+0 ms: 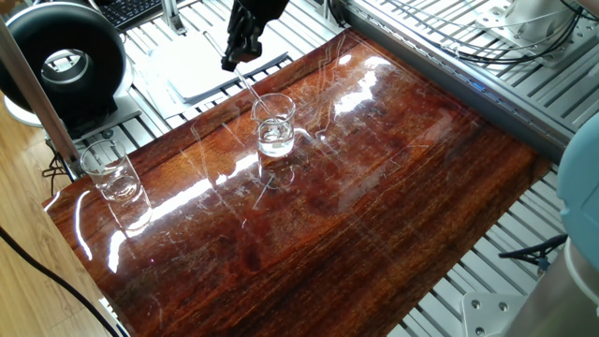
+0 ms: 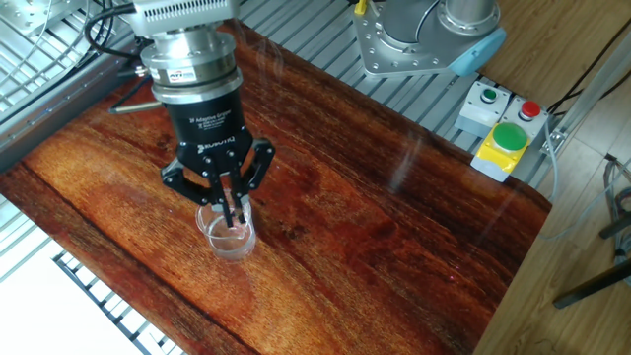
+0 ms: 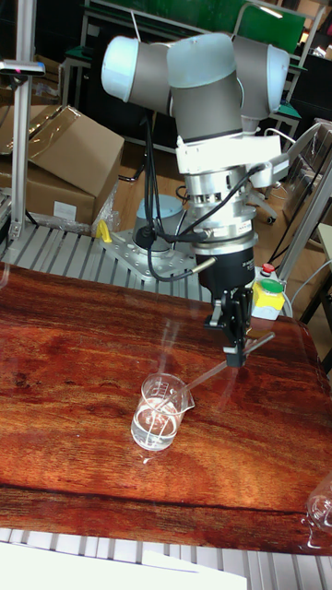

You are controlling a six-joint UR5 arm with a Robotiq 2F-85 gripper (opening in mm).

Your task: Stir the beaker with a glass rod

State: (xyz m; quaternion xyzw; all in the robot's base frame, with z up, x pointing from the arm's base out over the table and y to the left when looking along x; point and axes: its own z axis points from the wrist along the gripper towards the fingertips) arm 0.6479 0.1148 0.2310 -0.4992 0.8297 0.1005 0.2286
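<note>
The beaker stands upright on the glossy wooden table, with clear liquid at its bottom; it also shows as beaker and beaker. The thin glass rod slants down from my gripper into the beaker. In the tall view the glass rod runs diagonally from the gripper down into the glass. Seen from the other side, the gripper hangs right over the beaker's rim, shut on the rod.
A second clear beaker stands near the table's left corner. A black round device and a white board lie beyond the table edge. A button box and the arm's base sit at the opposite side.
</note>
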